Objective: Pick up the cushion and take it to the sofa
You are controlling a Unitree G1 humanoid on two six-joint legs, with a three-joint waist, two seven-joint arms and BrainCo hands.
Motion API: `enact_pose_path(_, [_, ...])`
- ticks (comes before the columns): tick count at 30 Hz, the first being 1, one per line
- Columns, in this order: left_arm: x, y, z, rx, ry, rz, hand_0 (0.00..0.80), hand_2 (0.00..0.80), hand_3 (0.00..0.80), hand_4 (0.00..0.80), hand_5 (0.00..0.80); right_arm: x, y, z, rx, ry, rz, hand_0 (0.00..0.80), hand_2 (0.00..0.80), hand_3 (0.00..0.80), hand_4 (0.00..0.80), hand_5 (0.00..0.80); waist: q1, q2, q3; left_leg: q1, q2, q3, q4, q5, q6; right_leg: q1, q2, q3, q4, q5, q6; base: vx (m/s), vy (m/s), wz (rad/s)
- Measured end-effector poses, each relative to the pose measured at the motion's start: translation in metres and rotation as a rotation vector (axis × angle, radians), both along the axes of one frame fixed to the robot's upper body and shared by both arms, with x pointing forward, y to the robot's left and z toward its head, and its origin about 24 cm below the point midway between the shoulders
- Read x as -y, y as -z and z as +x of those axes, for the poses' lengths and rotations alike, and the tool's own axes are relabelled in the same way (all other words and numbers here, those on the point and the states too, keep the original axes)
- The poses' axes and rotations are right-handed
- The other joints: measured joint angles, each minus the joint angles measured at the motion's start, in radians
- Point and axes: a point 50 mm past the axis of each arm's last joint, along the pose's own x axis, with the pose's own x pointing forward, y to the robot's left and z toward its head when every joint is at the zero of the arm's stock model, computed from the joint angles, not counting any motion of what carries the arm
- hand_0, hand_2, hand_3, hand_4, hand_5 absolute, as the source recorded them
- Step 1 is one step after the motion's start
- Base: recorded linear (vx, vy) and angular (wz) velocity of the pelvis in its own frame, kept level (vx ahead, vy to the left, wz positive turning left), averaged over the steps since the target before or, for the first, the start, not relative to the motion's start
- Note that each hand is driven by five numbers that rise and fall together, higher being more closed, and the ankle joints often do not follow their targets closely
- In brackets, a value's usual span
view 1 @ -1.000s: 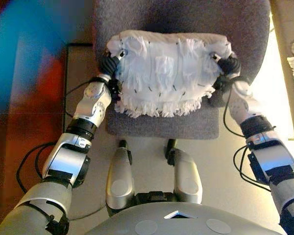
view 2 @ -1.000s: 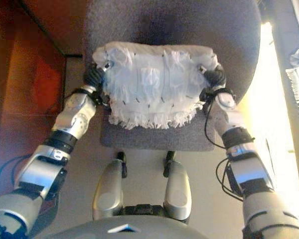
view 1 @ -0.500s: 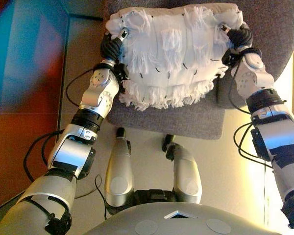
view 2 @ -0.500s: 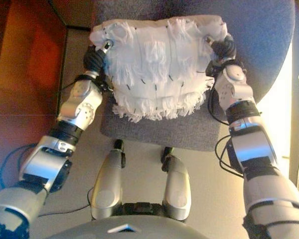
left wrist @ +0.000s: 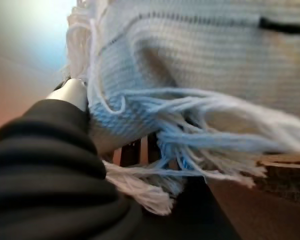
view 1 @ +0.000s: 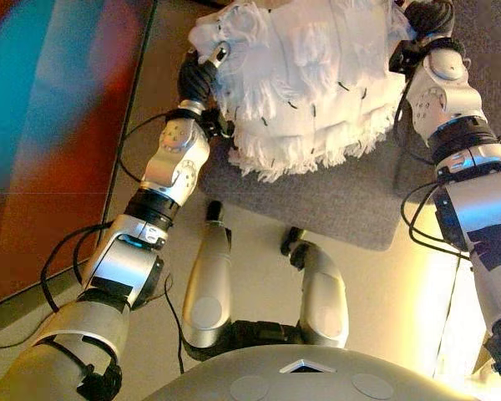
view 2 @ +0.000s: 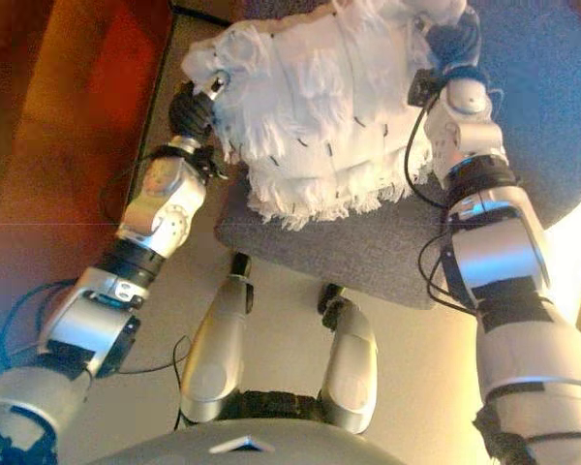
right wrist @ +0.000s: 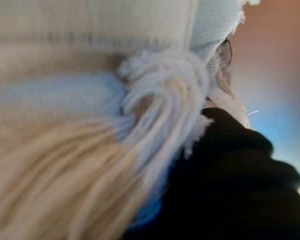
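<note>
A white knitted cushion with long fringes lies between my two hands on the grey chair seat. My left hand grips its left edge, with a silver finger hooked over the top face. At the picture's top, my right hand clasps the right edge, its fingers mostly buried in the fringe. The left wrist view is filled by cushion knit and tassels pressed against that hand. In the right wrist view the cushion lies tight against the dark cover.
The grey office chair's backrest curves up on the right behind the cushion. A red-brown panel runs along the left side, with beige floor between it and the chair.
The cushion is still on the chair but has shifted left relative to it, both hands still on it. The whole view has also tilted and shifted, so the camera moved.
</note>
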Motion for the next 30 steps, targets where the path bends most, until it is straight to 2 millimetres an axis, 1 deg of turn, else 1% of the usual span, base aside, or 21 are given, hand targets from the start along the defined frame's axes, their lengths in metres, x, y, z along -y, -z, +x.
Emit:
enact_pose_path(2, [0.002,-0.001,0.0,0.004,0.011,0.006,0.8,0.8,0.8,0.8,0.8,0.002,-0.002,0.0,0.002,0.009,0.001,0.0,0.0,0.0,0.0,0.0,0.0,0.001,0.001,-0.009,-0.003,-0.002,0.01,0.0,0.0,-0.009,-0.006,-0.003,0.02,-0.011,-0.001,-0.002,0.029,0.12])
enact_pose_path(3, [0.003,-0.002,0.001,0.006,0.016,0.01,0.483,0.483,0.483,0.483,0.483,0.002,-0.003,0.0,0.002,0.012,0.002,0.0,0.0,0.0,0.0,0.0,0.0,0.003,0.004,-0.012,-0.003,-0.003,0.017,-0.001,-0.001,-0.011,-0.008,-0.003,0.031,-0.016,-0.001,0.005,0.049,0.1])
enact_pose_path(4, [0.004,-0.003,0.001,0.001,0.023,0.0,0.0,0.0,0.0,0.0,0.0,0.001,-0.004,0.0,0.0,0.013,0.003,0.0,0.0,0.0,0.0,0.0,0.0,0.007,0.006,-0.012,-0.003,-0.003,0.019,-0.001,-0.001,-0.011,-0.009,-0.003,0.035,-0.017,-0.001,0.009,0.059,0.06])
enact_pose_path(8, [0.001,-0.002,0.001,-0.013,0.015,-0.015,0.0,0.0,0.0,0.0,0.0,0.001,-0.007,0.0,0.0,0.017,0.015,0.0,0.0,0.0,0.0,0.0,0.0,0.022,0.015,-0.012,-0.006,-0.003,0.03,-0.001,-0.001,-0.013,-0.017,-0.003,0.057,-0.023,-0.003,0.006,0.054,0.03])
enact_pose_path(9, [0.0,-0.002,0.002,-0.015,0.007,-0.011,0.0,0.0,0.0,0.0,0.0,0.002,-0.007,0.0,-0.004,0.017,0.015,0.0,0.0,0.0,0.0,0.0,0.0,0.022,0.015,-0.012,-0.007,-0.003,0.031,-0.001,-0.001,-0.014,-0.022,-0.003,0.061,-0.024,-0.004,0.0,0.0,0.0])
enact_pose_path(17, [-0.014,-0.002,0.002,-0.018,-0.032,-0.007,0.0,0.0,0.0,0.0,0.0,0.007,-0.006,0.0,-0.013,0.027,0.034,0.0,0.0,0.0,0.0,0.0,0.001,0.022,0.015,0.003,-0.005,0.0,0.016,0.007,0.002,-0.001,-0.019,-0.003,0.043,-0.016,-0.002,0.036,-0.008,0.0])
enact_pose_path(19, [-0.02,0.0,0.001,-0.024,-0.05,-0.018,0.0,0.0,0.0,0.0,0.0,0.008,-0.002,-0.001,-0.022,0.033,0.055,0.0,0.0,0.0,0.0,0.0,0.003,0.022,0.016,0.031,-0.001,0.005,-0.009,0.014,0.002,0.027,-0.011,-0.003,0.014,-0.005,-0.001,0.087,-0.037,-0.05])
enact_pose_path(22, [-0.037,0.006,-0.004,-0.033,-0.084,-0.002,0.0,0.0,0.0,0.0,0.0,0.014,0.008,-0.003,-0.042,0.074,0.114,0.0,0.0,0.0,0.0,0.0,0.007,0.022,0.016,0.095,0.005,0.016,-0.055,0.022,0.002,0.087,0.001,-0.003,-0.043,0.012,0.003,0.115,-0.026,-0.09])
enact_pose_path(25, [-0.055,0.008,-0.011,-0.026,-0.123,-0.042,0.0,0.0,0.0,0.0,0.0,0.02,0.014,-0.005,-0.049,0.098,0.166,0.0,0.0,0.0,0.0,0.0,0.006,0.022,0.015,0.154,0.011,0.03,-0.114,0.032,0.002,0.149,0.017,-0.003,-0.122,0.04,0.007,0.127,0.012,-0.09])
enact_pose_path(28, [-0.061,0.014,-0.02,-0.016,-0.113,-0.043,0.0,0.0,0.0,0.0,0.0,0.028,0.019,-0.009,-0.042,0.112,0.203,0.0,0.0,0.0,0.0,0.0,0.006,0.022,0.015,0.205,0.009,0.047,-0.169,0.05,0.005,0.201,0.025,-0.003,-0.198,0.07,0.013,0.136,0.021,-0.08])
enact_pose_path(30, [-0.063,0.017,-0.024,-0.015,-0.11,-0.044,0.0,0.0,0.0,0.0,0.0,0.036,0.02,-0.011,-0.042,0.128,0.213,0.0,0.0,0.0,0.0,0.0,0.006,0.022,0.015,0.228,0.008,0.054,-0.19,0.052,0.007,0.227,0.029,-0.003,-0.23,0.08,0.017,0.201,0.0,-0.02])
